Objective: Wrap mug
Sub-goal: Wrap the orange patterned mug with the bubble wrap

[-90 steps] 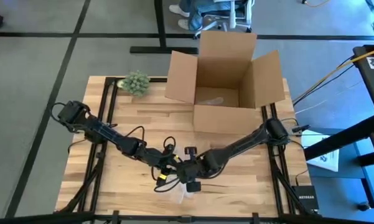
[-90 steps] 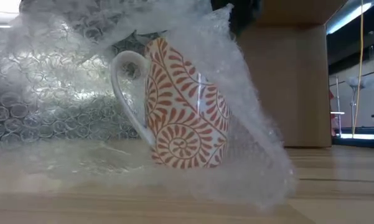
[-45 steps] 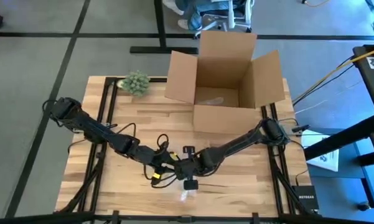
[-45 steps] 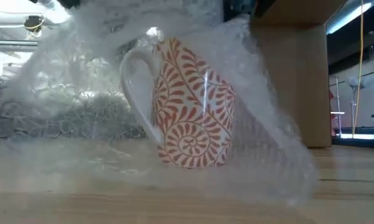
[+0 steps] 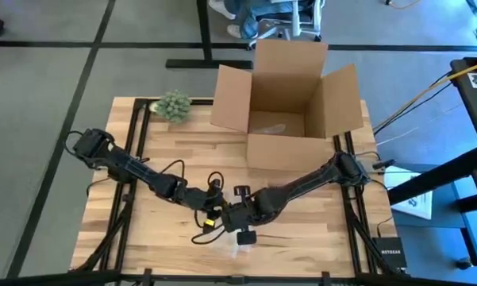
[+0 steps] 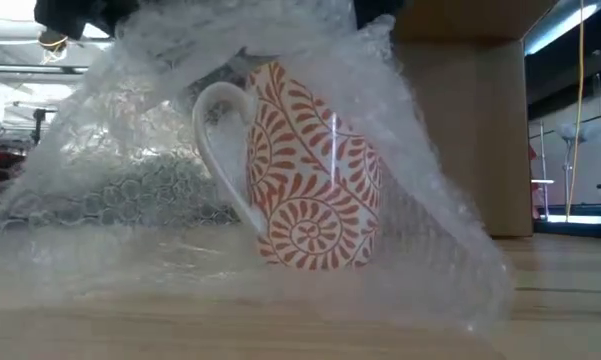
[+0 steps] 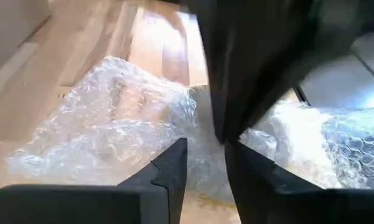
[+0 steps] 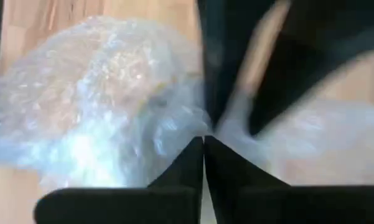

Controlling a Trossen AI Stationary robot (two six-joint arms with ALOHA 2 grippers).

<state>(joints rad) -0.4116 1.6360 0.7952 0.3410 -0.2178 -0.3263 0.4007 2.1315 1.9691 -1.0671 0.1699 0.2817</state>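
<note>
Now the bubble wrap is lifted a bit higher over the mug. Right gripper is pinching wrap; left gripper is slightly spread.

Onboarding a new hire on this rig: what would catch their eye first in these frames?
The orange-patterned mug, tilted on the table under a loose tent of bubble wrap, fills the low view. From above, both arms meet over it near the table's front edge, left gripper and right gripper close together. An open cardboard box sits at the far side, a small green plant at the far left corner.
</note>
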